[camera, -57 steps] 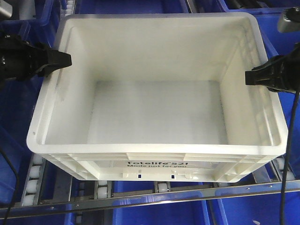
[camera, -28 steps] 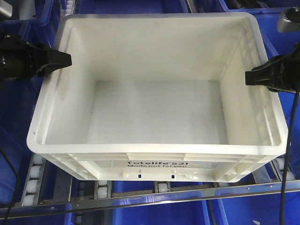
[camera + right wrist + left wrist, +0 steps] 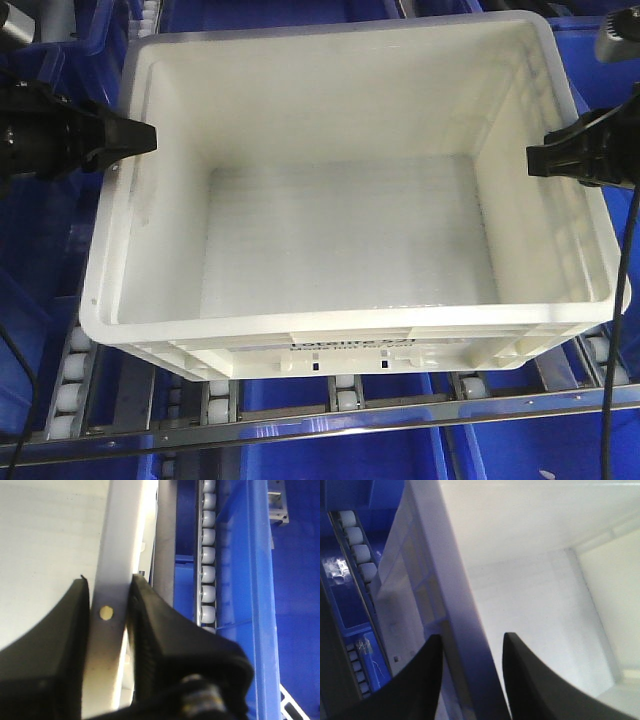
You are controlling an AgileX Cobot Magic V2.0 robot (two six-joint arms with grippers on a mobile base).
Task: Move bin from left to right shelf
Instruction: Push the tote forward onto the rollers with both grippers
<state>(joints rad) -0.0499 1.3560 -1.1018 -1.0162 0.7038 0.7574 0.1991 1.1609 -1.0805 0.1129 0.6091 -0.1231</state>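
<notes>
The left gripper (image 3: 148, 138) is closed on the left short wall of the bin (image 3: 340, 230). In the left wrist view, the left gripper (image 3: 470, 647) has one black finger on the outside of the wall and one inside, with the ribbed rim filling the gap between them. The right gripper (image 3: 532, 160) grips the opposite wall in the same way. The right wrist view shows the right gripper (image 3: 107, 597) narrowly open, its two fingers pressed against both faces of the white rim just above a small pale round mark.

The bin (image 3: 45, 540) is white, rectangular and empty, and it is held between the two arms. Its near side lies over the rollers (image 3: 345, 400) of the shelf track. Whether its base rests on them cannot be told. The black print on its near side is mostly hidden under the rim.

Blue bins (image 3: 330, 450) lie around it on the left, on the right, behind and below. A grey metal rail (image 3: 300, 432) runs across the front of the track. A line of white rollers (image 3: 207, 565) runs just beside the bin's right wall.
</notes>
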